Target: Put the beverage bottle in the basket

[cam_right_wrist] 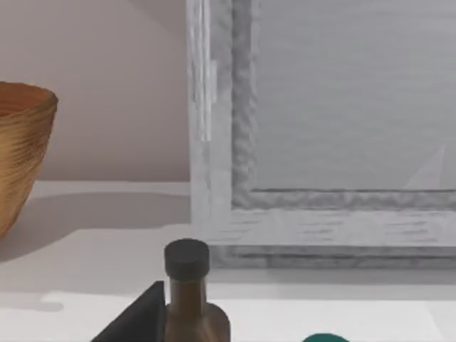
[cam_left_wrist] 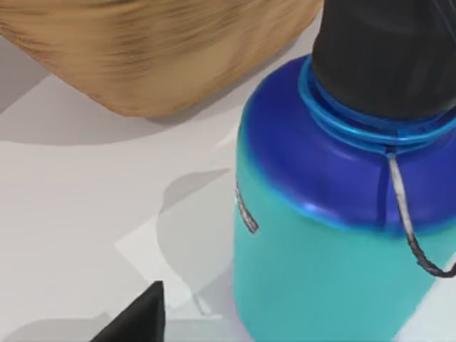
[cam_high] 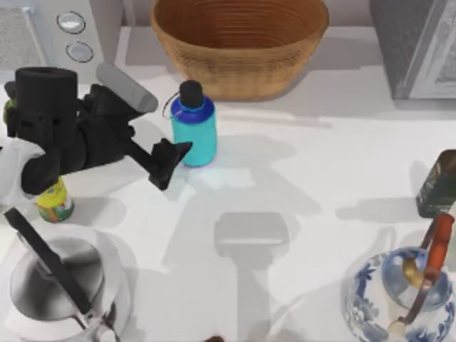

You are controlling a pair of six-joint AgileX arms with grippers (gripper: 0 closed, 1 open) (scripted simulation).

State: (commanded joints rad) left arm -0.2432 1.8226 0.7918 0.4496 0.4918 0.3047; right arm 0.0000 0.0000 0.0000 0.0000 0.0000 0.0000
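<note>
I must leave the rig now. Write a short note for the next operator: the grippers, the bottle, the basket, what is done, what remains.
Left gripper: open, close beside the beverage bottle on its left, not gripping it.
Right arm: parked at the table's right side.
Beverage bottle: upright on the table, just in front of the basket, cap on.
Done: the approach to the bottle.
Left: close on the bottle, lift it, place it in the basket.

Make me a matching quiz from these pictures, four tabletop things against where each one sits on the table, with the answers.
Things
1. cyan plastic beverage bottle
2. tan woven wicker basket
3. blue-and-white patterned teapot
4. left pincer

Places
A. near right corner
B. far edge, middle
C. upright just in front of the basket
D. beside the bottle's lower left

Pairs: 1-C, 2-B, 3-A, 4-D
</note>
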